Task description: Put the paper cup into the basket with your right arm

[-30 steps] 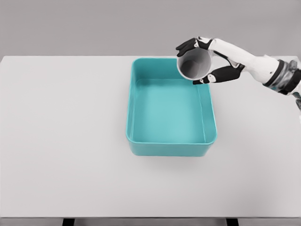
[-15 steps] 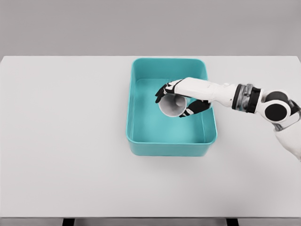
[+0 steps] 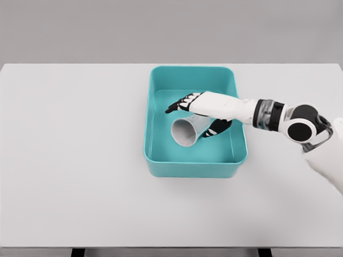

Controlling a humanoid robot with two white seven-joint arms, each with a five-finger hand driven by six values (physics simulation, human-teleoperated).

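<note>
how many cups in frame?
1. The cup lies on its side inside the basket, under the right hand, whose fingers are spread. None visible elsewhere.

Teal basket, grey-white cup, white and black arm on a pale table.

The basket (image 3: 195,166) is plain teal all over, its inner walls a shade lighter than the outer rim. The paper cup (image 3: 187,131) is light grey with a darker grey inside. The right hand (image 3: 199,115) has a white back and black fingers (image 3: 177,105); its arm is white, banded in black and grey at the wrist, with a black-ringed round joint. The table (image 3: 75,155) is plain off-white, set against a flat grey backdrop.
</note>
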